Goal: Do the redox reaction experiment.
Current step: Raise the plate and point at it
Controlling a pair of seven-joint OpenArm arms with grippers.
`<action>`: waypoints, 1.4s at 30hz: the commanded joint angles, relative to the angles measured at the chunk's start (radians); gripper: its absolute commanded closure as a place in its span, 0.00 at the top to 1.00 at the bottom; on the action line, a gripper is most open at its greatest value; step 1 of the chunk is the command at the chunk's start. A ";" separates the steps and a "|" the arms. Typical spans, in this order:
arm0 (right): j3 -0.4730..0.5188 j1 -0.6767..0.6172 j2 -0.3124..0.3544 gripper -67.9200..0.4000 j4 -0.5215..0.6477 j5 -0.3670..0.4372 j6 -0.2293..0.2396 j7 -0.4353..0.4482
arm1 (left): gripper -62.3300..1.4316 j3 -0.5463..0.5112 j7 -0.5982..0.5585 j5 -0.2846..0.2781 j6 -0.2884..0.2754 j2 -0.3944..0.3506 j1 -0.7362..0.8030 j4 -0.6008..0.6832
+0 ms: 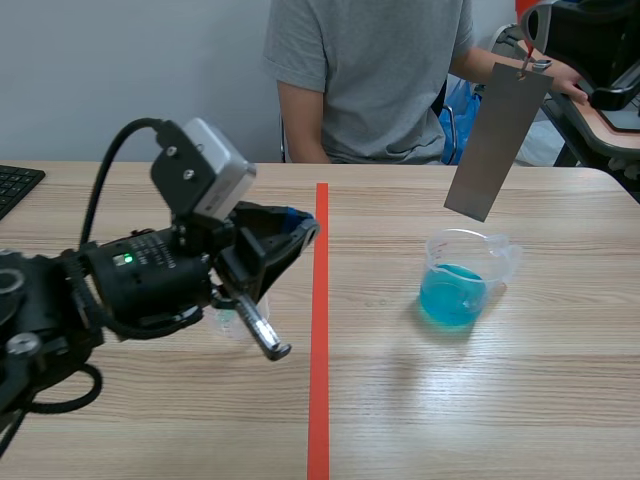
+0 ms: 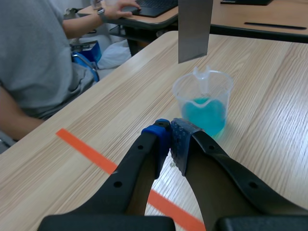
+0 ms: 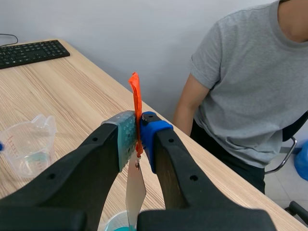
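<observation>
Over beaker point(image 1: 464, 285) w/ blue liq: flat grey strip point(image 1: 497, 140).

Metal plate point(image 1: 497, 140) above beaker point(image 1: 466, 280)

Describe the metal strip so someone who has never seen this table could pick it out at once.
Right of the orange-red tape line on the wooden table stands a clear beaker of blue liquid. Hanging tilted above it, not touching the liquid, is the grey metal strip, gripped by the right claw through an orange-red tag. Nothing else here is flat, opaque and off the table.
</observation>
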 commanded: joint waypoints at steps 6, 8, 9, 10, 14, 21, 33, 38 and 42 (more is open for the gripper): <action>0.014 0.014 0.016 0.02 0.018 0.014 0.006 0.015 | 0.08 -0.106 -0.015 -0.030 -0.002 -0.087 0.234 0.206; 0.014 0.014 0.016 0.02 0.018 0.014 0.006 0.015 | 0.08 -0.140 -0.015 -0.030 -0.002 -0.103 0.303 0.266; 0.014 0.014 0.016 0.02 0.018 0.014 0.006 0.015 | 0.08 -0.158 -0.015 -0.030 -0.002 -0.109 0.339 0.293; 0.014 0.014 0.016 0.02 0.018 0.014 0.006 0.015 | 0.08 -0.177 -0.015 -0.031 -0.002 -0.113 0.376 0.321; 0.014 0.014 0.016 0.02 0.018 0.014 0.006 0.015 | 0.08 -0.240 -0.017 -0.050 -0.002 -0.112 0.515 0.410; 0.014 0.014 0.016 0.02 0.018 0.014 0.006 0.015 | 0.08 -0.309 -0.019 -0.067 -0.002 -0.073 0.711 0.520; 0.014 0.014 0.016 0.02 0.018 0.014 0.006 0.016 | 0.08 -0.317 -0.017 -0.067 -0.002 -0.051 0.732 0.540; 0.014 0.014 0.016 0.02 0.018 0.014 0.006 0.019 | 0.08 -0.317 -0.014 -0.067 -0.002 -0.051 0.732 0.540; 0.014 0.014 0.016 0.02 0.018 0.014 0.006 0.019 | 0.08 -0.317 -0.014 -0.067 -0.002 -0.051 0.732 0.540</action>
